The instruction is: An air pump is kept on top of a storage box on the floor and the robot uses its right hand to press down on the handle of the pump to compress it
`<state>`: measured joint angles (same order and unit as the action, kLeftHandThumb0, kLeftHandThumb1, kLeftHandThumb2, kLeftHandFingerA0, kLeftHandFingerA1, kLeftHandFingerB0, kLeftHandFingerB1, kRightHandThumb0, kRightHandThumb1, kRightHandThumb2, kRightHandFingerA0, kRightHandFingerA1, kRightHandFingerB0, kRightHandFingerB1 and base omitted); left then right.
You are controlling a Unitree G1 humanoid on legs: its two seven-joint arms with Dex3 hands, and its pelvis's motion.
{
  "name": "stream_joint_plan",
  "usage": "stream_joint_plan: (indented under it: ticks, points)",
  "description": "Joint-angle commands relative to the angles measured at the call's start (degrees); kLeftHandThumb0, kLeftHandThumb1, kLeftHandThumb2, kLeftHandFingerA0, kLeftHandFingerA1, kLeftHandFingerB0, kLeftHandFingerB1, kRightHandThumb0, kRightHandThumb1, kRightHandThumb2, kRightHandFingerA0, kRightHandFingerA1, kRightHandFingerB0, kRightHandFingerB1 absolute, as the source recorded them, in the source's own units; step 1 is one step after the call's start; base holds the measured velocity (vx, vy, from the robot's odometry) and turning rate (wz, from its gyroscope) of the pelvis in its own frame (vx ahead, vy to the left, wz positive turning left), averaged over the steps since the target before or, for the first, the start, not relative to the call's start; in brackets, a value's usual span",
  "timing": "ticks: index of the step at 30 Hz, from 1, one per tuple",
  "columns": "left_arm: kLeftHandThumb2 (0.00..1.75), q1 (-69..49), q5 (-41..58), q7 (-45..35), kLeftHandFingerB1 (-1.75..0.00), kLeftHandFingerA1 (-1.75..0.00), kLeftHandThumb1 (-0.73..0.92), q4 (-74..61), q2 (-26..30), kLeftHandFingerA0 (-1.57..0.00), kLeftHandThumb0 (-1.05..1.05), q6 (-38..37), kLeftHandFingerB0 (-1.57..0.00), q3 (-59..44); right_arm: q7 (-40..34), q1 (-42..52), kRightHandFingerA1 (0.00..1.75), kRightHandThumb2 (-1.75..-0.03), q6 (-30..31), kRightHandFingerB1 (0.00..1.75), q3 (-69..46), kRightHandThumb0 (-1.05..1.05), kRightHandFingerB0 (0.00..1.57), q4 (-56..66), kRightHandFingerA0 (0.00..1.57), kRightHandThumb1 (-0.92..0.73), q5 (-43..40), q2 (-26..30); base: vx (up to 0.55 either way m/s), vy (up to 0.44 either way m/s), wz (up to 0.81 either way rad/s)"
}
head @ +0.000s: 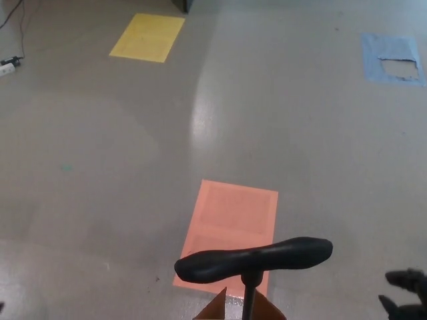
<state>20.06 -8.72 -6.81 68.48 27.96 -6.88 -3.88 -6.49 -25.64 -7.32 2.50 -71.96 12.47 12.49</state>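
Low in the middle of the frame stands the air pump's black, smooth, bar-shaped plastic handle (255, 259), lying crosswise and slightly tilted, its right end higher than its left, on a thin dark shaft (249, 299) that runs down out of the bottom edge. Just below it, at the bottom edge, peeks a brown cardboard-coloured corner of the storage box (220, 308), mostly cut off. At the lower right corner the robot's black right hand (405, 293) shows only in part, blurred, apart from the handle and lower to its right; its fingers are open. The left hand is out of view. Behind the handle a salmon-orange rectangular patch (232, 225) lies on the glossy grey floor (120, 167). A yellow rectangular patch (147, 37) sits upper left, a torn blue patch (393, 59) upper right. No writing or brand is readable anywhere.
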Motion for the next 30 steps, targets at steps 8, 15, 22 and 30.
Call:
stream_joint_plan:
  ticks: [8,15,22,30]
  points:
    - [1.00,-0.64,1.49,-4.22,-0.25,-0.42,0.65,1.04,2.09,-0.03,-0.74,-8.73,-0.02,-1.07,-1.19,1.82,0.35,-0.66,-23.56,0.31,-20.70,-0.55,0.21,13.25,0.27,-0.87,-18.30,-4.56,0.00,0.000,0.00]
    - [1.13,0.89,3.26,-5.04,-0.19,-0.27,0.85,-0.53,1.45,-0.06,-0.79,-10.58,-0.06,-2.45,2.69,11.82,0.31,-0.67,-22.05,0.29,-21.88,-0.73,0.20,56.62,0.24,-0.89,-24.92,-4.83,0.00,0.000,0.00]
    - [1.10,3.05,3.24,-5.47,-0.17,-0.29,0.85,-0.19,2.28,-0.06,-0.80,-10.76,-0.05,-2.69,6.22,10.60,0.31,-1.09,-6.91,0.29,-25.02,-0.72,0.02,87.09,0.02,-0.71,-30.29,6.03,0.00,0.000,0.00]
    - [1.11,2.48,3.20,-6.37,-0.17,-0.30,0.84,0.59,2.26,-0.06,-0.81,-11.18,-0.06,-2.63,11.00,4.43,0.18,-1.11,4.94,0.19,-24.16,-0.89,0.09,101.84,0.02,-0.75,-34.48,15.15,0.00,0.000,0.00]
